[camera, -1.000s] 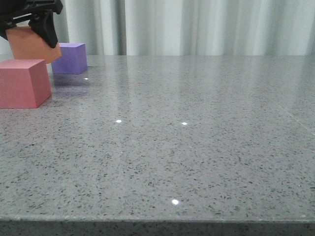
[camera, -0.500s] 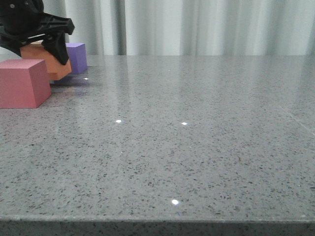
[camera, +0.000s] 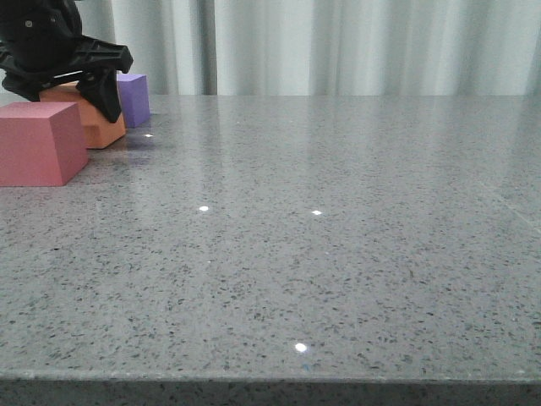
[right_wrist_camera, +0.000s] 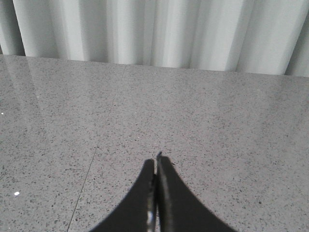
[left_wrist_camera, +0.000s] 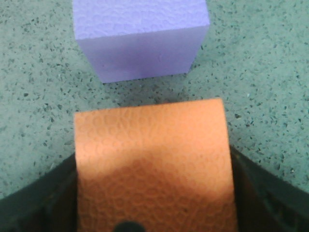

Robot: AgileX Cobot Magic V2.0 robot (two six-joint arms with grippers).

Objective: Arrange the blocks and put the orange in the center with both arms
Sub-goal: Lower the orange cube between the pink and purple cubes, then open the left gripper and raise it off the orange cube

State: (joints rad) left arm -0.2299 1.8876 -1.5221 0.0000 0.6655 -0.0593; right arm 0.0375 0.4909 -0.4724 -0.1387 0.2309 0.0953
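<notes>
The orange cube (camera: 100, 127) is down at tabletop level between the red cube (camera: 38, 144) and the purple cube (camera: 135, 97) at the far left. My left gripper (camera: 84, 106) is shut on the orange cube, with a dark finger on each side. In the left wrist view the orange cube (left_wrist_camera: 152, 159) fills the space between my fingers (left_wrist_camera: 43, 198), and the purple cube (left_wrist_camera: 140, 38) lies just beyond it across a narrow strip of table. My right gripper (right_wrist_camera: 156, 162) is shut and empty above bare table; it does not show in the front view.
The grey speckled tabletop (camera: 321, 237) stretches right and forward of the cubes. A pale curtain (camera: 338, 42) hangs behind the table's far edge. The table's front edge (camera: 270, 379) runs along the bottom of the front view.
My left gripper has come down with the orange cube, from above the red cube into the gap between the red and purple cubes. The other cubes have not moved.
</notes>
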